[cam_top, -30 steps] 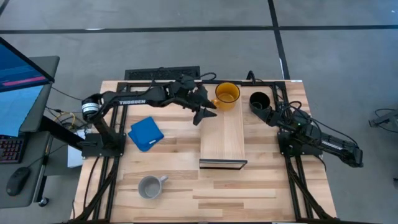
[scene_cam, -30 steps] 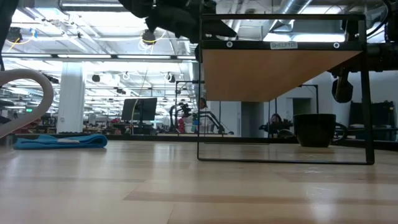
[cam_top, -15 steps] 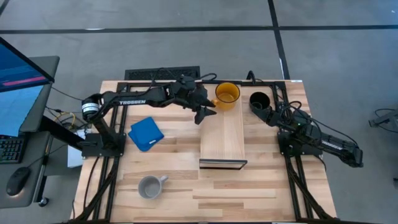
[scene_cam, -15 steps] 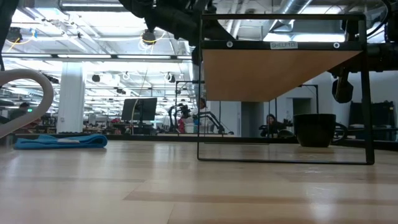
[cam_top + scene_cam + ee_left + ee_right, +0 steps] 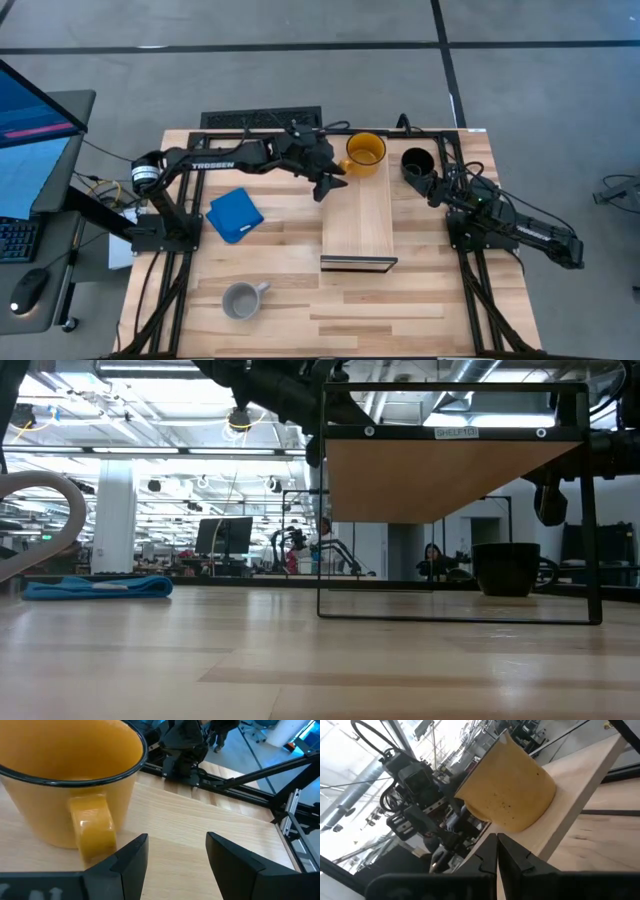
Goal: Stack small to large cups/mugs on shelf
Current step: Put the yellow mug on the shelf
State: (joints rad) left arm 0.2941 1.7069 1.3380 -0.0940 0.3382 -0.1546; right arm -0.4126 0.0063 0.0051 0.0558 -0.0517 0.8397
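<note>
My left gripper, fingers spread and empty, hung just left of the yellow mug on the shelf, handle facing it; right gripper shut.

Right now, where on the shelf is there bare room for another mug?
The shelf is bare from the yellow mug at its far end to its near edge. The far end is crowded: the open left pincer hangs beside the mug.

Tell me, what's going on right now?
Left tool open beside yellow mug on shelf. Right tool shut, idle. Nothing in the way.
</note>
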